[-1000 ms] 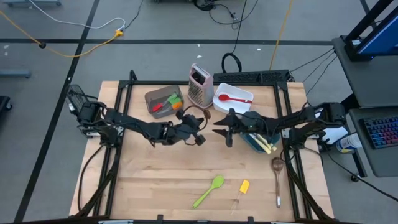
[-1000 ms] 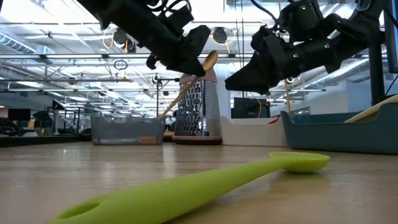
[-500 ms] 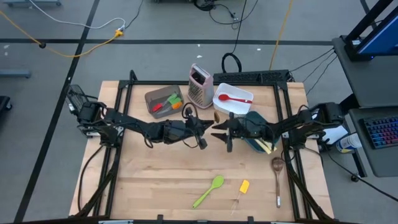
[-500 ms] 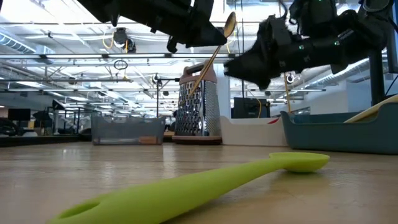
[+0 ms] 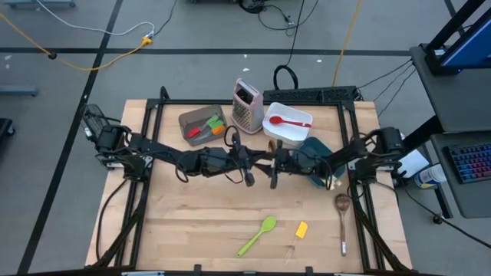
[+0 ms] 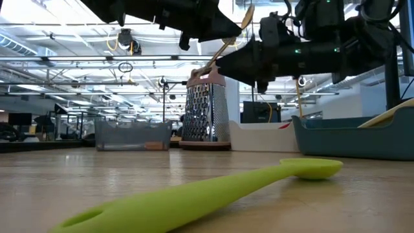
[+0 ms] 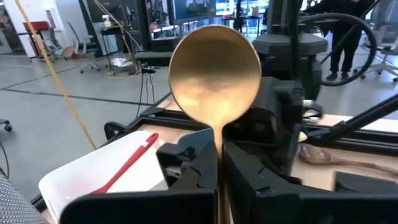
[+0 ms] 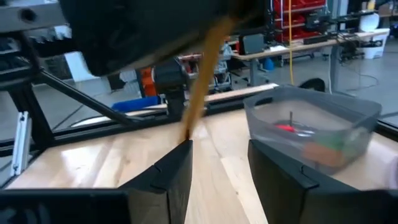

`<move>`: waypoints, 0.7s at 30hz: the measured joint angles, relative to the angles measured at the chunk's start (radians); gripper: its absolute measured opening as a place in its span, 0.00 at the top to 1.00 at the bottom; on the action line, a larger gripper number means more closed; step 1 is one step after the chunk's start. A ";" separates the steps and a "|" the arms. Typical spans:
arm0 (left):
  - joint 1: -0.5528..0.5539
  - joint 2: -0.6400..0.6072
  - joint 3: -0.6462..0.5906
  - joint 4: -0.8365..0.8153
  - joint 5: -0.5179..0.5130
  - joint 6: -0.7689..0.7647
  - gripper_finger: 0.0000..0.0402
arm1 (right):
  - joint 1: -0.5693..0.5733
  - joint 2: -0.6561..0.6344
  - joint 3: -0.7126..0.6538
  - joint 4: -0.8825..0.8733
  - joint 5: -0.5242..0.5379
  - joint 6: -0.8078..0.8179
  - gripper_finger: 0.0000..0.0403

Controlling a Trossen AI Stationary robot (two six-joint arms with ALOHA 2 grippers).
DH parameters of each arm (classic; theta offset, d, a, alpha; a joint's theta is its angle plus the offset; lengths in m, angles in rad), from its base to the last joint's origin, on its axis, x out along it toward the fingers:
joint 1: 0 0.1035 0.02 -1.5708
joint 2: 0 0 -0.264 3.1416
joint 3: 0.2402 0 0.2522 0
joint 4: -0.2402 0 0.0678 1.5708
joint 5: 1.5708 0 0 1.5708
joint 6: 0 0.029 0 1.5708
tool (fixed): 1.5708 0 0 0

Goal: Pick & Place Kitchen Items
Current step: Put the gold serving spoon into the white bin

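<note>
My left gripper [image 5: 249, 162] was clamped on the stem of the gold spoon [image 7: 215, 84], holding it above the middle of the table [image 5: 192, 215] with its bowl raised. In my left wrist view the stem ran straight down between my two fingers [image 7: 189, 186] and the bowl stood clear above them.

My right gripper [image 5: 273, 165] faced the left one tip to tip, just beside it. Its fingers [image 8: 168, 177] were parted with a clear gap between them, and the spoon's lower stem hung close to the left finger's tip — touching or just short of it, I could not tell. That gripper had hold of nothing.

On the boards nearer the front edge lay the green spoon [image 5: 257, 235], the yellow spatula [image 5: 301, 230] just beside it, and the wooden spoon [image 5: 342, 215] further right — all well apart from both grippers. The red spoon [image 5: 290, 121] lay in the white tray [image 5: 270, 126], cream-handled knives [image 5: 330, 180] stuck out of the teal container [image 5: 316, 146], and a few coloured spatulas [image 5: 207, 126] sat in the grey bin [image 5: 188, 119] beside the grater [image 5: 247, 103].
</note>
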 joint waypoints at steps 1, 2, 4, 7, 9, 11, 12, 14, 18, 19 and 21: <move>0.000 0.000 0.000 -0.001 -0.001 0.000 0.98 | 0.000 0.008 0.007 0.006 0.001 -0.001 0.63; 0.000 0.000 0.000 -0.005 -0.005 -0.001 0.98 | 0.001 0.016 0.015 0.011 -0.001 0.000 0.63; 0.000 0.000 0.000 -0.010 -0.005 -0.001 0.97 | -0.001 0.024 0.021 0.015 -0.008 0.007 0.63; 0.000 0.000 0.000 -0.017 -0.010 -0.001 0.97 | -0.002 0.036 0.024 0.018 -0.008 0.008 0.63; 0.000 0.000 0.000 -0.024 -0.013 -0.001 0.99 | -0.002 0.037 0.023 0.015 -0.008 0.007 0.63; 0.000 0.000 0.000 -0.032 -0.013 -0.002 0.98 | -0.001 0.036 0.023 0.025 -0.009 0.006 0.63; 0.000 0.000 0.000 -0.035 -0.013 -0.007 0.98 | -0.001 0.036 0.023 0.026 -0.008 0.006 0.63; 0.000 0.000 0.000 -0.035 -0.013 -0.017 0.97 | -0.001 0.036 0.023 0.028 -0.008 0.006 0.63; 0.000 0.000 0.000 -0.035 -0.013 -0.018 0.99 | -0.001 0.036 0.023 0.046 -0.007 0.006 0.63; 0.000 0.000 0.000 -0.035 -0.013 -0.018 0.99 | -0.001 0.036 0.023 0.046 -0.007 0.006 0.63; 0.000 0.000 0.000 -0.035 -0.012 -0.020 0.97 | -0.001 0.036 0.023 0.061 -0.007 0.006 0.66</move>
